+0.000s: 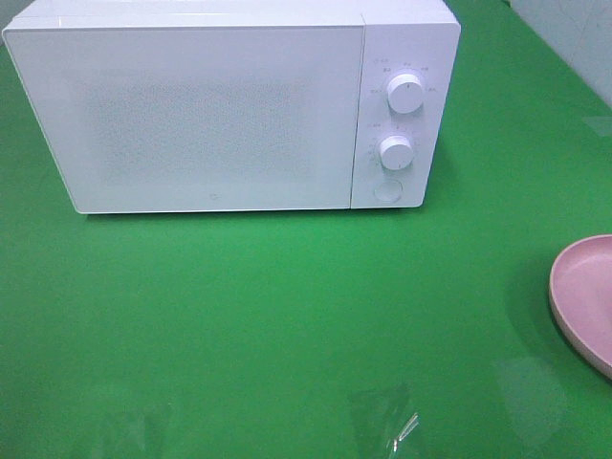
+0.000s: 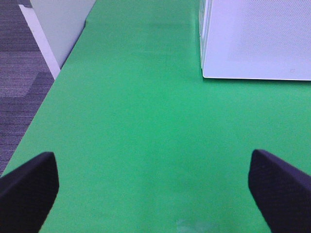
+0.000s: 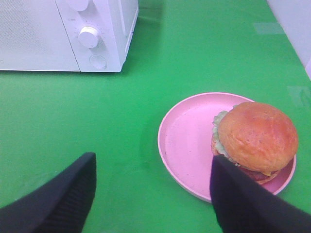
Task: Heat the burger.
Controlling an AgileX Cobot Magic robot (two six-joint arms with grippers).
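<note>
We see a white microwave with its door shut standing at the back of a green table, its two knobs and a round button on the right of its face. A pink plate lies well to the right of it, near the table's edge. The burger sits on the plate, off-centre, close to the rim. Our right gripper hovers short of the plate and to its left, with its jaws spread and nothing between them. Our left gripper hangs over bare green table with its jaws spread wide, holding nothing.
</note>
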